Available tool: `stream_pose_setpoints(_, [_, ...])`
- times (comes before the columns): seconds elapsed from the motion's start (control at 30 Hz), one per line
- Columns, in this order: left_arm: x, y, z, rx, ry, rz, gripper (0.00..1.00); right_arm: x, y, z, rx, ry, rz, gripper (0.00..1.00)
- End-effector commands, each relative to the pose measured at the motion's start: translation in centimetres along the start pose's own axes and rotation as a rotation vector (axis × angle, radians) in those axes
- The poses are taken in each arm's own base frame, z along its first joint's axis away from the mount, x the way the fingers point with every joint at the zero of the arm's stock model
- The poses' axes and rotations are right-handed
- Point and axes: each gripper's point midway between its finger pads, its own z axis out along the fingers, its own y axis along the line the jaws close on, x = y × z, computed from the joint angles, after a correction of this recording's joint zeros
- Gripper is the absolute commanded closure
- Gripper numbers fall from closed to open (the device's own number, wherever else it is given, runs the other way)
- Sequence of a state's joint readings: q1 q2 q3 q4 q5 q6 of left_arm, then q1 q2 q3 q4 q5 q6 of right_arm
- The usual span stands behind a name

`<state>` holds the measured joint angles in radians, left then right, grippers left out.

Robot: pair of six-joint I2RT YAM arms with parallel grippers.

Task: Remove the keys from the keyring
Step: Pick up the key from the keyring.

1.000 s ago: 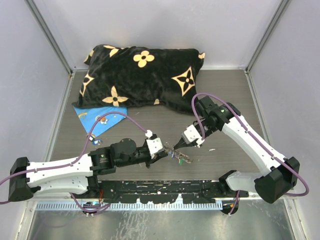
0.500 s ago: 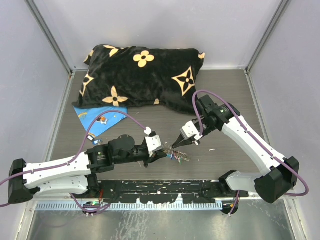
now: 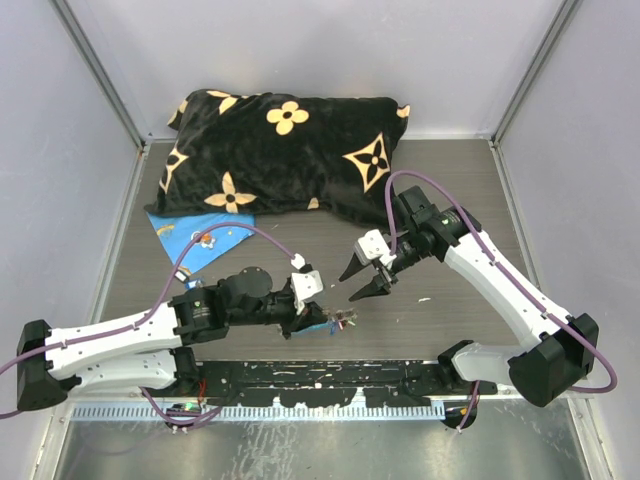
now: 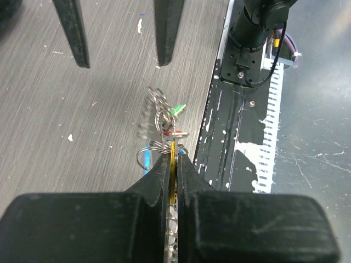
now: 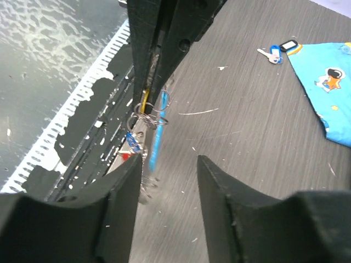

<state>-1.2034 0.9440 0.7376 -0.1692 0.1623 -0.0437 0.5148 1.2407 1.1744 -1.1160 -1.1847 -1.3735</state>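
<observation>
Top cam: fixed, high and behind the arm bases, tilted down over the whole table (image 3: 460, 190). Wide view, nothing close.
Left wrist cam: sits right behind the left gripper (image 4: 173, 160), looks along its jaws down at the tabletop and the near-edge rail (image 4: 233, 126). Very close.
Right wrist cam: same mount behind the right gripper (image 5: 169, 160), facing back at the left one.
Overlap: keyring (image 4: 157, 112) shows in all three views, and each wrist cam sees the other gripper.

No legible text, label or number anywhere
</observation>
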Motion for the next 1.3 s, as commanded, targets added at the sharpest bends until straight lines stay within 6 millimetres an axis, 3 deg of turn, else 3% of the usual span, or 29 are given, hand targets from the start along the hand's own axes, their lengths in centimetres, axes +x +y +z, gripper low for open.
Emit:
stream_pose_setpoints(0.0, [-5.1,-0.5,-1.6,0.037,-0.128,-0.047,1.0,-2.5,1.2,0.2,-0.029,-0.076,0.028,0.47])
stream_pose_setpoints(0.27, [-6.4,1.1,-2.4,0.044,-0.144,-0.264,1.0,-1.7,1.9,1.8,-0.069,-0.071,0.1,0.53])
stream_pose_setpoints(0.8, [-7.9,4.5,-1.9,0.095,-0.085,-0.882,1.0,0.3,-2.4,2.7,0.157,0.058,0.199,0.6])
stream_pose_setpoints(1.1, [-8.7,5.3,-1.7,0.09,-0.112,-0.958,1.0,0.7,-3.8,2.3,0.257,0.069,0.233,0.6])
stream_pose_setpoints(1.27, [-9.3,5.3,-1.7,0.111,-0.148,-0.98,1.0,0.1,-3.3,2.8,0.222,0.031,0.241,0.59])
